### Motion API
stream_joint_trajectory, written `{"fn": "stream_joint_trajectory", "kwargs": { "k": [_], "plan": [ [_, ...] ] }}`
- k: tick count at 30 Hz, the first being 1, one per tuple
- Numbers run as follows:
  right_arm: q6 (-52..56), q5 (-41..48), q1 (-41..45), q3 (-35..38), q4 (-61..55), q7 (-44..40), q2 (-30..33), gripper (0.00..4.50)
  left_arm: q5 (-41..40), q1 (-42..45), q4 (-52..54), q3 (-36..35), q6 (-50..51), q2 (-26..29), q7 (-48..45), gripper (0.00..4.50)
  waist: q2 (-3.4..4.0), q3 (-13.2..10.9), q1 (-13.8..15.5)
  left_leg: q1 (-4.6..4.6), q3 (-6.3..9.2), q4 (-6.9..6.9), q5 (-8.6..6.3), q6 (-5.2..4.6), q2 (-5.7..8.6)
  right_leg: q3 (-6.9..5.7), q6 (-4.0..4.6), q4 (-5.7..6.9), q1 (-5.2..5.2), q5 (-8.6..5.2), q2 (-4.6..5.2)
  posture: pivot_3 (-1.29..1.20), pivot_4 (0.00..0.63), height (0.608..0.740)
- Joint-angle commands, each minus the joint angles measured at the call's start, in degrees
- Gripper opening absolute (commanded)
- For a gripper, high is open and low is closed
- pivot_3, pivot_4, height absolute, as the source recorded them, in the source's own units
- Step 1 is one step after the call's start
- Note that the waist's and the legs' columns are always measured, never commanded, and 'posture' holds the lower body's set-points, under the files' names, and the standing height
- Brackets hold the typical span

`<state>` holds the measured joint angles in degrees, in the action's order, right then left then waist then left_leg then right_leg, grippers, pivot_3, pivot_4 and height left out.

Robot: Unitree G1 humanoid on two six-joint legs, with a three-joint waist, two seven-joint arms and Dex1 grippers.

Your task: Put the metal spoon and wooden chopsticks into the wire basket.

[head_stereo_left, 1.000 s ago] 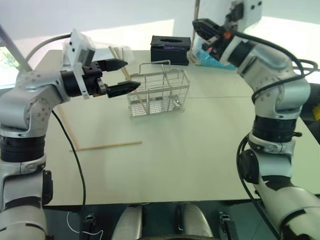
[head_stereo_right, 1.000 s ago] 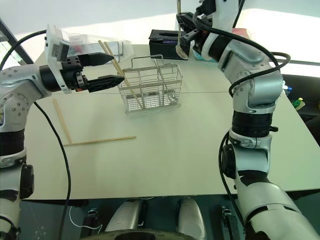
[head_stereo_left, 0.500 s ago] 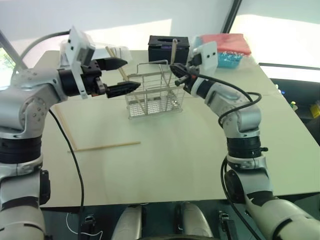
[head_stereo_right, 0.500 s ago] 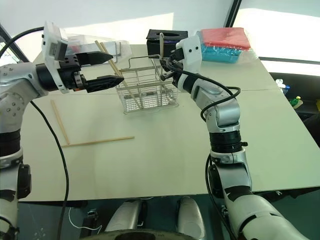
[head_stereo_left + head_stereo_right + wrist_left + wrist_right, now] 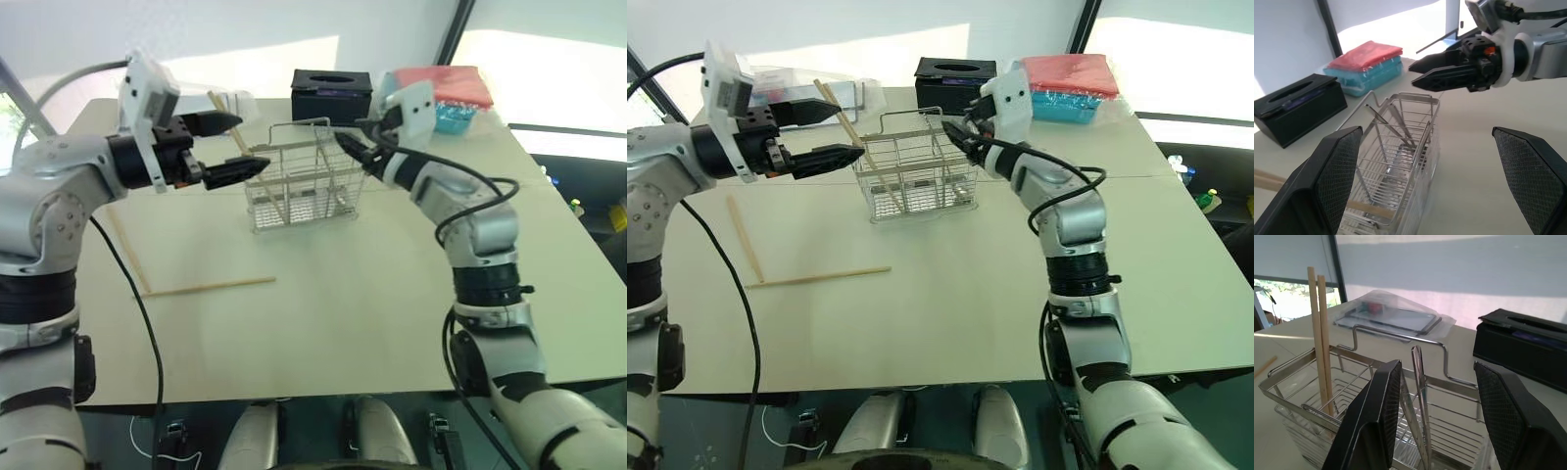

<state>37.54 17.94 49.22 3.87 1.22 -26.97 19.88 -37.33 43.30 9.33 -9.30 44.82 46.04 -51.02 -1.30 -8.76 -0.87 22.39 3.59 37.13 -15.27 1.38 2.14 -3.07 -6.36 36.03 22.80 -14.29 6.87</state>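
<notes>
Pale tan wood lies at the far left of the beige table point(image 5: 392, 294): two loose wooden chopsticks point(image 5: 206, 286), one running along the table's left edge and one crosswise, their near ends close together, well apart from everything else. Above them the left gripper point(image 5: 235, 147) hovers level over the table with its two black fingers spread wide and nothing between them, its tips just beside the left end of the wire basket point(image 5: 309, 186). This small rectangular rack of thin silvery wire, with divided compartments and a looped handle, stands upright near the table's middle. Two more wooden chopsticks point(image 5: 1320, 333) lean together in its left compartment, their tops rising past the rim. The metal spoon point(image 5: 1420, 396), shiny and thin-handled, stands tilted in a compartment toward the right end, its handle reaching just above the rim; its bowl is hidden among the wires. The right gripper point(image 5: 355, 149) sits at the basket's right end just above the rim, its fingers parted on either side of the spoon's handle without clearly touching it. Behind the basket rests a black rectangular tissue box point(image 5: 331, 95), and to its right a stack of red and blue cloth packs point(image 5: 453, 93).
</notes>
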Motion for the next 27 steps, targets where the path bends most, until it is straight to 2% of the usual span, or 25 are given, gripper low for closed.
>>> {"fn": "stream_joint_trajectory", "kwargs": {
  "k": [1,7,12,15,19,27],
  "plan": [
    [1.8,6.0,3.0,4.8,-6.4,-6.1,5.6,2.50,-0.9,-0.4,2.1,-5.9,1.1,0.8,5.0,4.50,-0.01,0.0,0.0,0.00,0.00,0.00,0.00,0.00,0.00,0.00,0.00,-0.01,0.01,0.00,0.00,0.00,0.150,0.667],
    [7.9,20.7,-1.5,10.4,-16.6,-25.2,21.6,2.50,3.3,-1.6,0.3,-13.5,7.7,1.2,21.9,4.50,-0.03,0.0,0.2,-0.02,0.02,-0.02,-0.06,-0.11,-0.05,-0.03,-0.03,-0.06,-0.07,-0.01,0.01,0.00,0.150,0.667],
    [11.2,26.8,-9.6,12.2,-21.3,-31.4,28.9,2.50,8.9,0.2,-5.5,-16.0,14.3,0.1,35.7,4.50,-0.24,0.1,0.2,-0.14,0.02,-0.01,-0.11,-0.17,-0.10,-0.04,-0.05,-0.43,-0.28,-0.03,0.01,0.00,0.150,0.667],
    [9.5,26.3,-15.1,11.1,-23.8,-32.3,30.2,2.50,13.4,5.3,-14.7,-18.3,19.6,-2.5,46.9,4.50,-0.31,0.1,0.4,-0.17,0.03,0.00,-0.11,-0.17,-0.10,-0.05,-0.06,-0.47,-0.33,-0.02,0.01,0.00,0.150,0.667],
    [8.8,26.2,-17.1,10.3,-24.8,-30.7,29.7,2.50,17.1,8.8,-22.1,-17.8,20.1,-3.6,51.7,4.50,-0.35,0.1,0.4,-0.11,0.04,0.01,-0.11,-0.15,-0.06,-0.06,-0.11,-0.49,-0.28,0.01,0.05,0.00,0.150,0.667],
    [10.7,29.6,-21.2,10.8,-30.0,-24.8,26.9,2.50,24.8,19.6,-54.1,-13.1,7.9,-6.3,56.2,4.50,-0.46,0.2,1.7,-0.03,0.00,0.00,-0.09,-0.07,0.00,-0.08,-0.18,-0.61,-0.22,0.06,0.16,0.00,0.150,0.667]
  ]
}}
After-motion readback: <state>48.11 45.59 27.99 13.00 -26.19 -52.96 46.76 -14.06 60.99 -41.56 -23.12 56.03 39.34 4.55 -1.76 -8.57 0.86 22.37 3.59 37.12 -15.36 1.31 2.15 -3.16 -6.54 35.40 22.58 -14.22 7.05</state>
